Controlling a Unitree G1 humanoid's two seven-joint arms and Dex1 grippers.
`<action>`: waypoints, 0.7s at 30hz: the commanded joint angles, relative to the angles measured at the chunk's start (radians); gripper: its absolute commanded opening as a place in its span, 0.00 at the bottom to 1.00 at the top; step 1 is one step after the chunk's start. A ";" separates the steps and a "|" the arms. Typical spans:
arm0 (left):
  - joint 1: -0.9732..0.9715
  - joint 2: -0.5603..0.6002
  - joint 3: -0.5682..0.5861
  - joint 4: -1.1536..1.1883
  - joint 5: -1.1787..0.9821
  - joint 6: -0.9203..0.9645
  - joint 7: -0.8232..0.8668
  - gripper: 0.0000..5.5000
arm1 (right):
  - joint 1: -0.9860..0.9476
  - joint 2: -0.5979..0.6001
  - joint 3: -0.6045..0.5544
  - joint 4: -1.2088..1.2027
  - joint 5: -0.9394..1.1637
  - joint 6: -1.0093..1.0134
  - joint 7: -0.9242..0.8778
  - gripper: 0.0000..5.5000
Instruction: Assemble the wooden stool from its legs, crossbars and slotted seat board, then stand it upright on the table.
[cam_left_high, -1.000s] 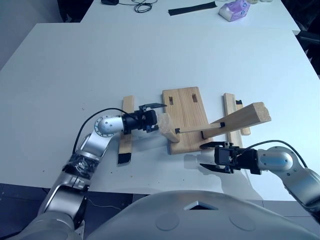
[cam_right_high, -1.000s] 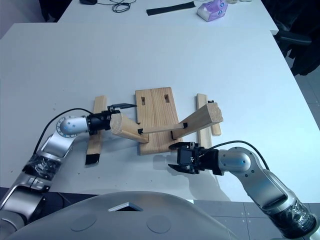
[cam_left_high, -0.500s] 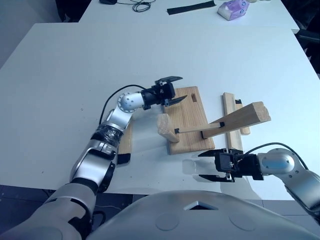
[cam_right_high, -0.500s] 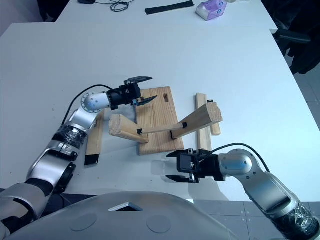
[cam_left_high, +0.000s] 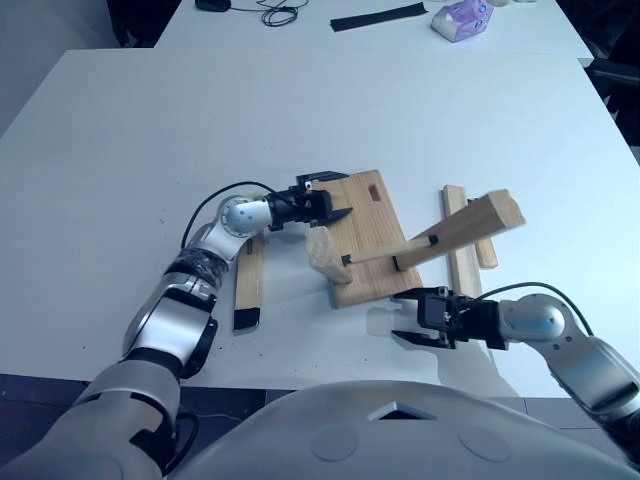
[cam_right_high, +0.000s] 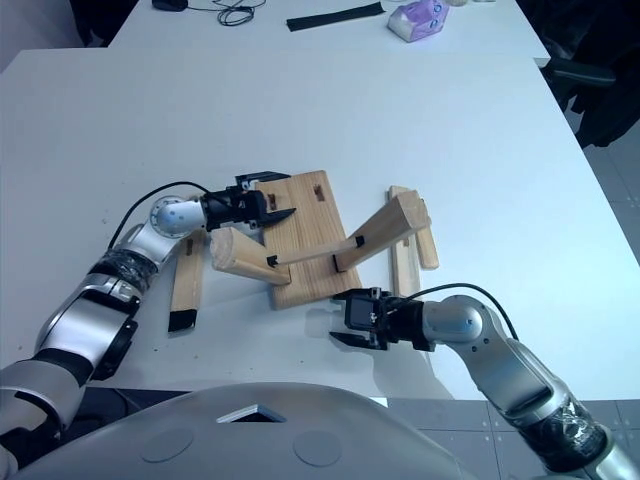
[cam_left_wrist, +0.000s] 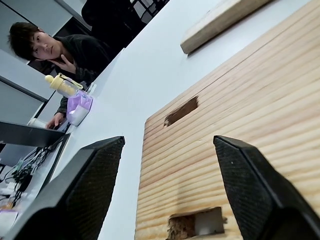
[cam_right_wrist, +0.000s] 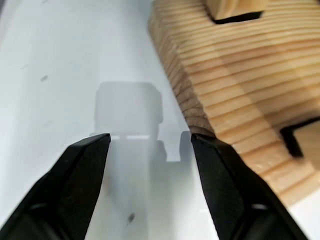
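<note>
Bright, even light leaves soft shadows on the white table (cam_left_high: 150, 130).

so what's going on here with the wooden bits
A humanoid robot is partway through building a wooden stool. The slotted seat board lies flat on the table, with two legs joined by a crossbar standing in its near slots. The left gripper is open at the board's far left corner, the right gripper open at its near edge; neither holds anything. More wooden pieces lie loose on either side.
</note>
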 joint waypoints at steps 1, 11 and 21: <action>0.105 0.063 -0.053 0.045 0.051 0.021 -0.089 0.60 | -0.032 0.067 -0.027 0.001 -0.021 0.048 -0.089 0.55; 0.125 0.098 -0.075 -0.009 -0.007 0.033 -0.136 0.60 | -0.109 0.264 -0.051 0.027 -0.020 0.185 -0.258 0.55; 0.147 0.095 -0.078 -0.076 -0.038 0.079 -0.167 0.60 | -0.227 0.390 -0.056 0.104 -0.046 0.216 -0.370 0.55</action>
